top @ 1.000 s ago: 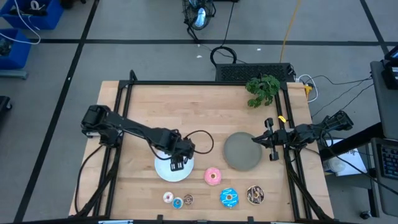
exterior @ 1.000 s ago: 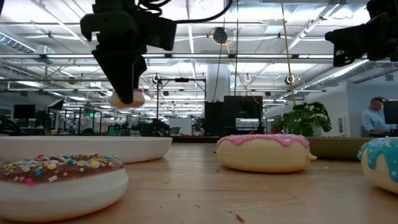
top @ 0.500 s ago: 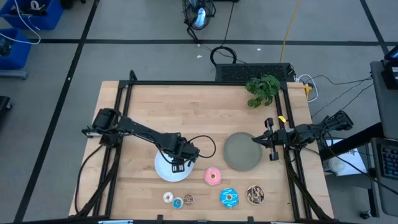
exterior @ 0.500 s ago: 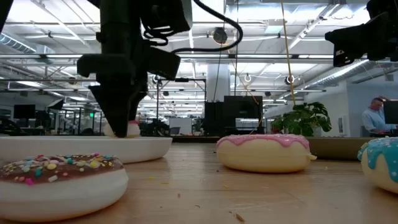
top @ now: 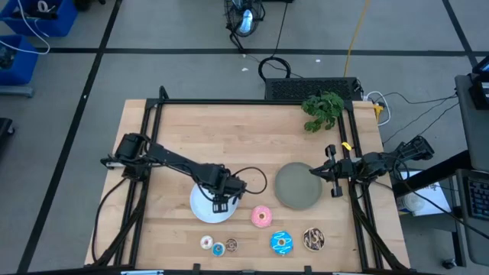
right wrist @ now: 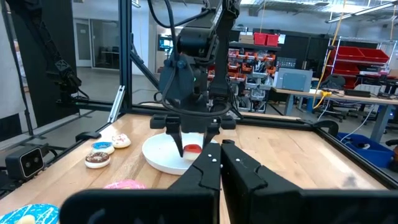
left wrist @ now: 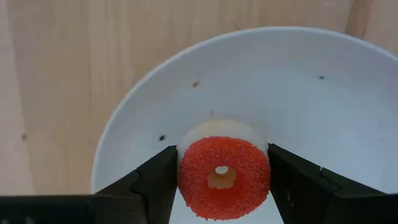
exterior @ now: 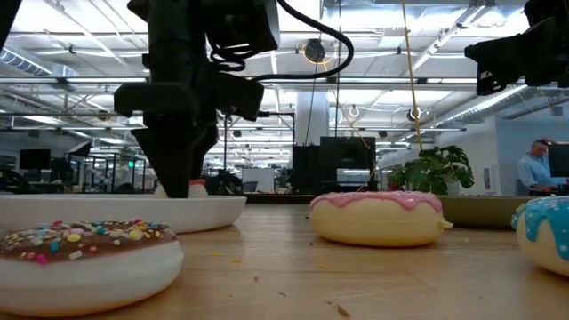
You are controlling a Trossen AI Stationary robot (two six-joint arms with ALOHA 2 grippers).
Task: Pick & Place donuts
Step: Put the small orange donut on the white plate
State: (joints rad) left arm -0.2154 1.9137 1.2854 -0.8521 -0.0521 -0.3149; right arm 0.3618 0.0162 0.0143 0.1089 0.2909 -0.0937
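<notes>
Red-orange donut (left wrist: 224,178) between left claw (left wrist: 222,186) fingers, over white plate (left wrist: 323,99).

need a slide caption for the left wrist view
Left gripper holds a small red-orange donut between its fingers, down at the white plate on the wooden table.

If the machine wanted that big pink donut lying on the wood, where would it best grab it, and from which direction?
Across the ring, from straight above. The pink donut lies flat on the table, so a pincer can drop over it and squeeze two opposite outer edges. Its neighbours, the blue sprinkled donut and the white plate, lie apart, probably leaving finger room.
</notes>
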